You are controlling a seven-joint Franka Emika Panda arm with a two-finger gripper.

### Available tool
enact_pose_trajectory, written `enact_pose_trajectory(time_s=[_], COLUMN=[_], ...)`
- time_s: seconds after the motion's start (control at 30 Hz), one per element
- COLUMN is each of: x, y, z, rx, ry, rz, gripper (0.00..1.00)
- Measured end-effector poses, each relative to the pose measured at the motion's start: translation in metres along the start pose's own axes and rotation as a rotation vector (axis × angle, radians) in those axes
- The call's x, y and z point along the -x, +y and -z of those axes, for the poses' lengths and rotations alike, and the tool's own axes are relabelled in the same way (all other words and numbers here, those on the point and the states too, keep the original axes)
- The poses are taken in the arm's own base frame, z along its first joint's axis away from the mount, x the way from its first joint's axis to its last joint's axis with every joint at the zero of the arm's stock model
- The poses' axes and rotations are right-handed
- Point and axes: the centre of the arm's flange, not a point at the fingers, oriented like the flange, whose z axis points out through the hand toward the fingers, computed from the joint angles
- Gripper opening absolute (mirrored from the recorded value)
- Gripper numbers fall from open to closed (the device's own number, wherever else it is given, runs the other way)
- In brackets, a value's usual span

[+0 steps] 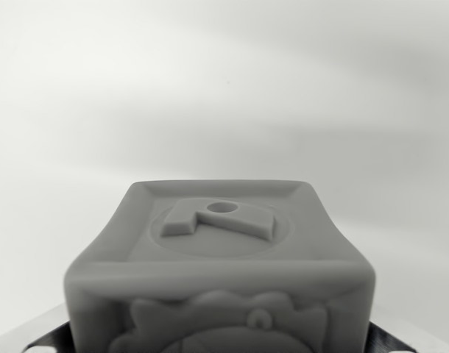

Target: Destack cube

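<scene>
Grey and matte, like moulded rubber or soft plastic, the cube (221, 276) fills the lower middle of the wrist view, close under the camera, its rounded edges framing a recessed top face with a raised circle, an angular relief shape and a small hole. Its near face carries a bumpy embossed figure, cut off by the picture's bottom edge. At both lower corners dark metal parts of the tool (223, 346) flank the cube, so it seems to sit between them, but whether they pinch it or stand spread I cannot tell. No lower cube shows, nor how high this one is. Slippage is the risk: rounded, smooth sides could slide or twist in a light grip. Behind lies only a pale, blurred worktop (224, 88).
</scene>
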Motion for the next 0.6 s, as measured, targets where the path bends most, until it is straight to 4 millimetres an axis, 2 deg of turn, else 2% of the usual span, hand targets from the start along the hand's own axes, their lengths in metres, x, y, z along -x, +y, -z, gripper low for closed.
enact_pose_trajectory(time_s=[0.2, 0.6], x=[0.002, 0.003], y=[-0.009, -0.008], z=[-0.002, -0.042], rx=[0.000, 0.008], ry=[0.000, -0.003], rz=[-0.009, -0.013], gripper=[0.00, 0.00])
